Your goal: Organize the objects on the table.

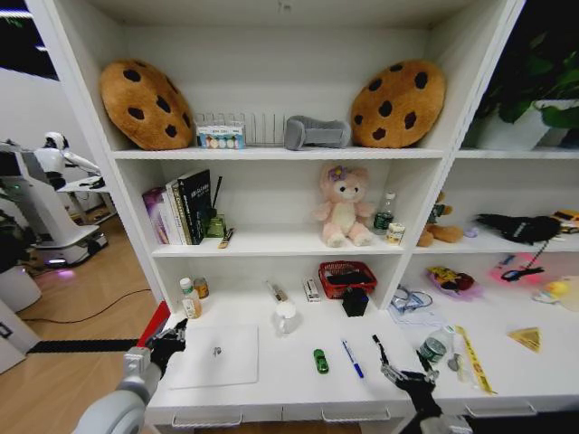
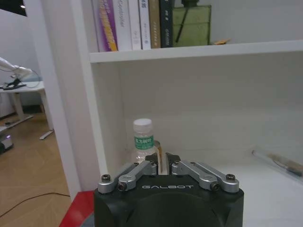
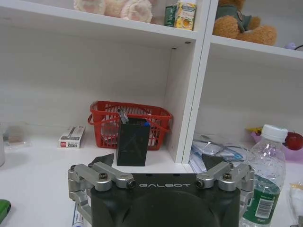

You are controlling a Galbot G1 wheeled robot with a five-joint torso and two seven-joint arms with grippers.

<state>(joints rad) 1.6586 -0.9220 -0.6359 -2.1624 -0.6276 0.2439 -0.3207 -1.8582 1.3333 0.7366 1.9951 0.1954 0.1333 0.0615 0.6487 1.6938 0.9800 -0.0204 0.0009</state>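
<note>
"GALBOT" in pale letters on the left gripper (image 2: 163, 166) housing, same "GALBOT" on the right gripper (image 3: 157, 163) housing

Straight ahead of the right gripper (image 3: 158, 161) stands a black box (image 3: 131, 142), with a red basket (image 3: 102, 113) just behind it against the shelf wall. A small white-and-red carton (image 3: 72, 137) lies just beside the basket. A pink plush toy (image 1: 344, 206) sits on the shelf above. Above and ahead of the left gripper (image 2: 161, 158), a row of books (image 2: 132, 23) stands beside a green box (image 2: 191, 23).
</note>
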